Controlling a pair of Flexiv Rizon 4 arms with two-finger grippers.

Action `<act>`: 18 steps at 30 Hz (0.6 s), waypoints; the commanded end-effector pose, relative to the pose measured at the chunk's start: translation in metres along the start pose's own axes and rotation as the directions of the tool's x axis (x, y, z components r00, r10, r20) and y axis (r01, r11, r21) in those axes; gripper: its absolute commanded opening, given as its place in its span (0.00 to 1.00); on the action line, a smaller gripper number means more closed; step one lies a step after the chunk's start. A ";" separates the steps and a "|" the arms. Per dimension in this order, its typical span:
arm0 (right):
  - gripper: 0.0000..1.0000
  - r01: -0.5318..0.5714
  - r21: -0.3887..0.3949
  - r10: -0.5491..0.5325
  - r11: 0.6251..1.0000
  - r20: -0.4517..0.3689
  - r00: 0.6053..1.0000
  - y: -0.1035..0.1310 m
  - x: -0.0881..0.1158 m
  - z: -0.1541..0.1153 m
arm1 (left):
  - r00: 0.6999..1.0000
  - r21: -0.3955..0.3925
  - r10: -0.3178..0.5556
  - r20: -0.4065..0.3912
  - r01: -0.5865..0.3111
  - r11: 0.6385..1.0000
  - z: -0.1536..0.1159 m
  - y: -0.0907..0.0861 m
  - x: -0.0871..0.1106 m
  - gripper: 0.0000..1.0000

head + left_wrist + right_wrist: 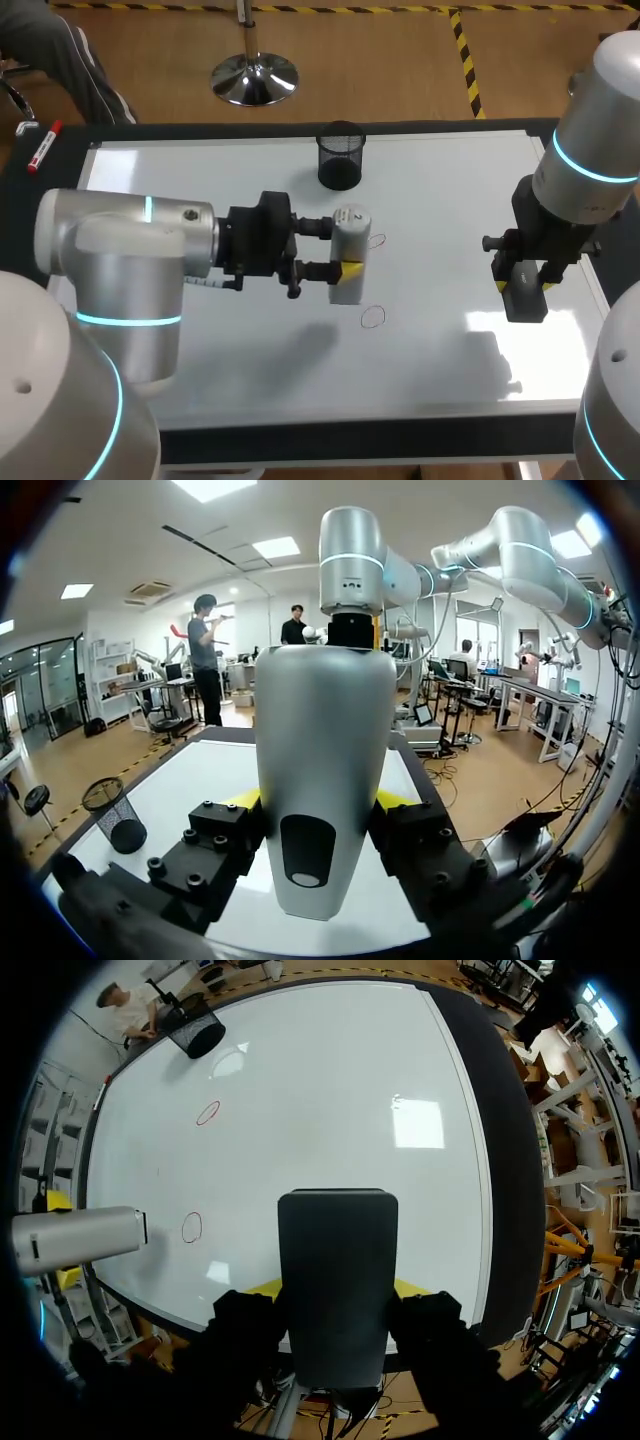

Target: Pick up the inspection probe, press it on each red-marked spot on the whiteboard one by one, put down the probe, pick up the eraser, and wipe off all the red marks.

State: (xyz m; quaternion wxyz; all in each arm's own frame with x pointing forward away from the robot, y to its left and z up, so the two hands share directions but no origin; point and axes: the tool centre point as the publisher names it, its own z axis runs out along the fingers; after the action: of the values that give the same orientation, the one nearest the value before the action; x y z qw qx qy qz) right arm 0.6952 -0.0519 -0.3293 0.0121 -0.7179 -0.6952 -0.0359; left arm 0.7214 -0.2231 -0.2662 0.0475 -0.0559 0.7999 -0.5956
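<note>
My left gripper [345, 250] is shut on the white-grey inspection probe [352, 222], holding it over the middle of the whiteboard [440, 200]. In the left wrist view the probe [320, 710] fills the space between the yellow-tipped fingers [245, 798]. Two red ring marks lie close to it, one [376, 241] just right of the probe, the other [372, 317] nearer the front. My right gripper [522, 285] is shut on the black eraser [526, 303] above the board's right side. The right wrist view shows the eraser [337, 1240], both red marks [207, 1112] [191, 1227] and the probe [80, 1240].
A black mesh cup [340, 155] stands at the back middle of the board. A red marker [44, 145] lies on the table beyond the board's left edge. The board's dark frame [400, 440] runs along the front.
</note>
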 end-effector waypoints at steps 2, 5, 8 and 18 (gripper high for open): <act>0.00 0.001 0.000 -0.001 1.000 -0.003 1.000 0.000 -0.001 0.000 | 1.000 0.013 -0.001 0.015 0.001 1.000 -0.026 0.000 0.002 0.00; 0.00 0.001 0.000 -0.001 1.000 -0.003 1.000 0.000 -0.001 0.000 | 1.000 0.018 -0.002 0.024 0.001 1.000 -0.035 0.002 0.001 0.00; 0.00 0.001 0.000 -0.001 1.000 -0.003 1.000 0.000 -0.001 0.000 | 1.000 0.028 -0.001 0.029 0.000 1.000 -0.042 0.003 0.001 0.00; 0.00 0.001 0.000 -0.001 1.000 -0.003 1.000 0.000 -0.001 0.000 | 0.999 0.052 0.004 0.046 -0.006 0.999 -0.070 0.007 -0.003 0.00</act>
State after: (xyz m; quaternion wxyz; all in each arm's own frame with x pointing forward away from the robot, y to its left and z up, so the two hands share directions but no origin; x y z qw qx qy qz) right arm 0.6952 -0.0520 -0.3294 0.0121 -0.7179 -0.6951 -0.0359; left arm 0.7196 -0.1724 -0.2570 0.0689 -0.0687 0.7868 -0.6095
